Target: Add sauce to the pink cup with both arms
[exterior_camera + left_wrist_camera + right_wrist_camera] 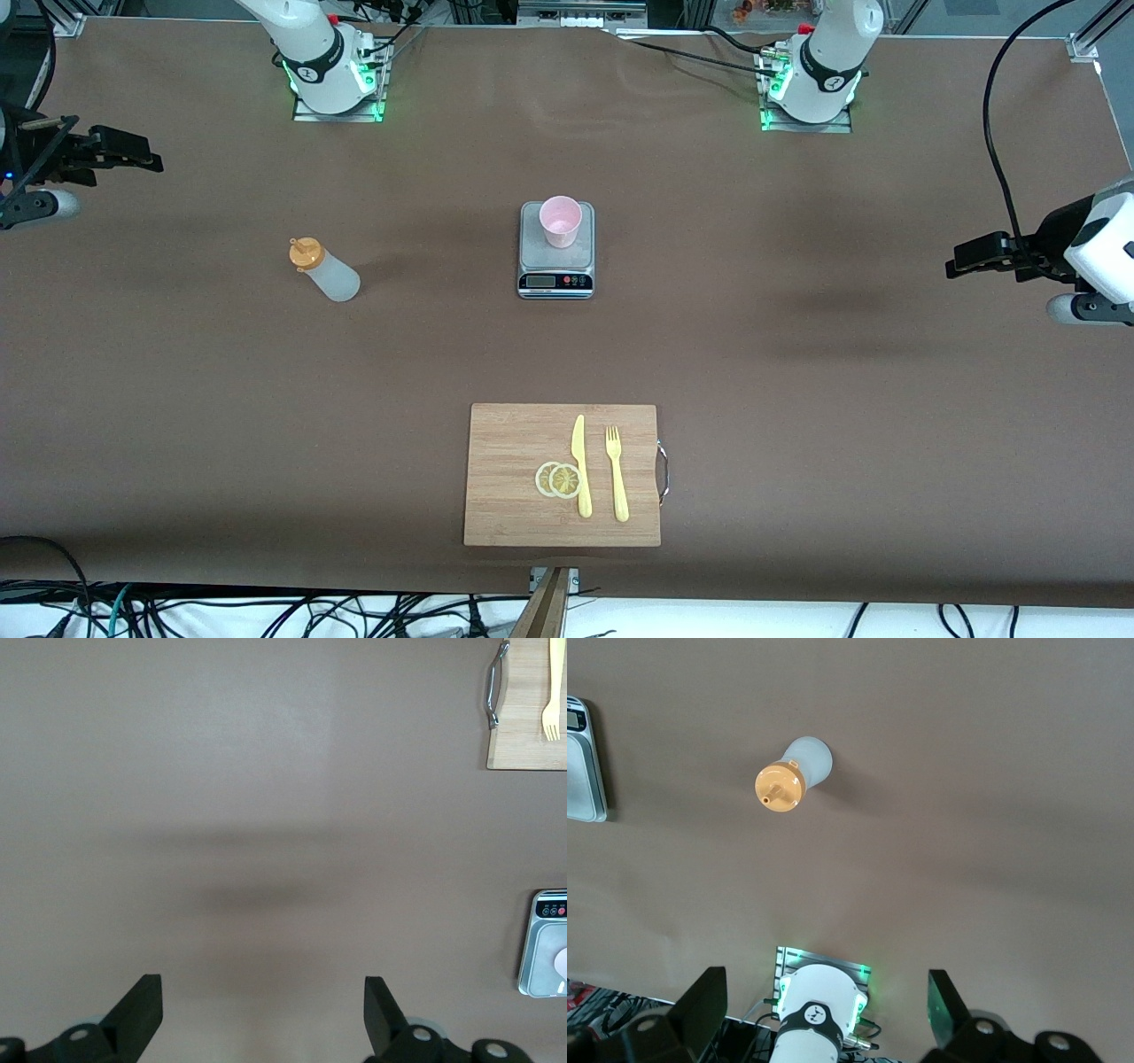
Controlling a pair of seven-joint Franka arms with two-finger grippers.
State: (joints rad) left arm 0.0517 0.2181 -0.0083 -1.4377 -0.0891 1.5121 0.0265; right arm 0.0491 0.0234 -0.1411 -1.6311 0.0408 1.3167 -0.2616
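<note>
The sauce bottle (323, 270), whitish with an orange cap, stands upright on the table toward the right arm's end; it also shows in the right wrist view (793, 775). The pink cup (560, 220) stands on a small silver scale (555, 266) at the table's middle. My right gripper (142, 161) hangs open and empty in the air at the right arm's end of the table, well apart from the bottle; its fingers (704, 1005) are spread wide. My left gripper (961, 263) hangs open and empty at the left arm's end, its fingers (142, 1010) wide apart over bare table.
A wooden cutting board (514, 496) lies nearer to the front camera than the scale, with a yellow knife (580, 465), a yellow fork (617, 472) and two lemon slices (558, 479). The board's corner (523, 744) and the scale (542, 943) show in the left wrist view.
</note>
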